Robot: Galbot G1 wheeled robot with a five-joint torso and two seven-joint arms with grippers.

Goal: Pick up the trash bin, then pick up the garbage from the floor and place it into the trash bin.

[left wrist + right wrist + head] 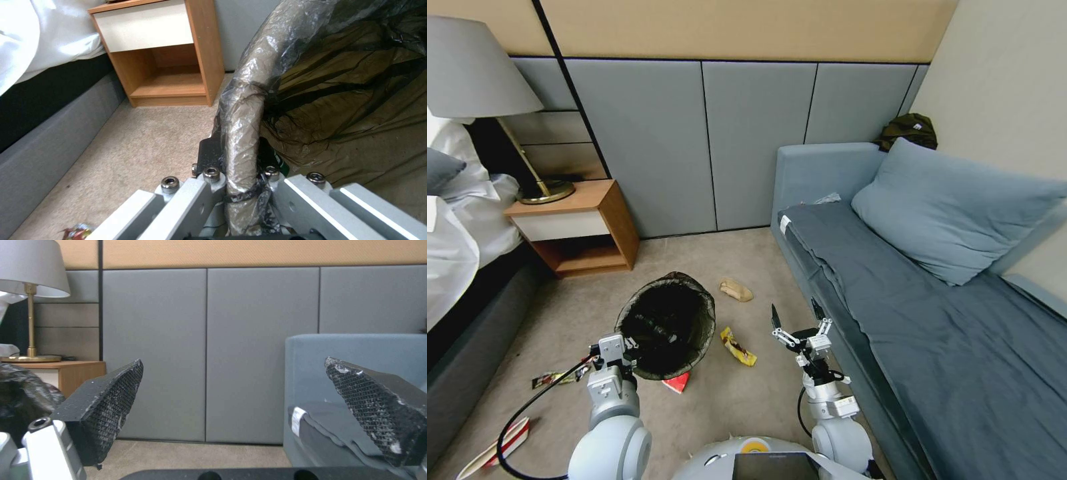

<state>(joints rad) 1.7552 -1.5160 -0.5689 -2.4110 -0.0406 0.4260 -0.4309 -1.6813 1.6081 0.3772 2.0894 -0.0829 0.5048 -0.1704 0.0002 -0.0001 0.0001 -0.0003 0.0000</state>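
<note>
We see a grey-blue sofa (934, 333) filling the right side of the room, a large cushion (954, 207) leaning on its back. A bed (460, 220) with white linen runs along the left, and beside it stands a wooden nightstand (577, 223) carrying a lamp (480, 73).

On the beige carpet (740, 393) between bed and sofa we find the trash bin (668, 325), tilted so its black-lined mouth faces up toward the head camera. Our left gripper (620, 348) holds it at the near rim: in the left wrist view the jaws are closed on the rim of the trash bin (242, 110), one finger outside the bag-wrapped edge and one inside.

Our right gripper (797, 325) hangs just beside the sofa's front edge, above the floor, its jaws spread wide with nothing between them; in the right wrist view the right gripper (236, 413) shows two black textured pads well apart against the grey wall panels.

The garbage lies scattered on the floor. A brown paper bag (736, 289) sits beyond the bin toward the wall. A yellow snack packet (738, 346) lies between the bin and the right gripper. A red-white packet (677, 382) peeks out from under the bin's near side. A dark wrapper (557, 379) lies left of the left gripper, and a red-white strip (497, 447) rests near the bed base.
</note>
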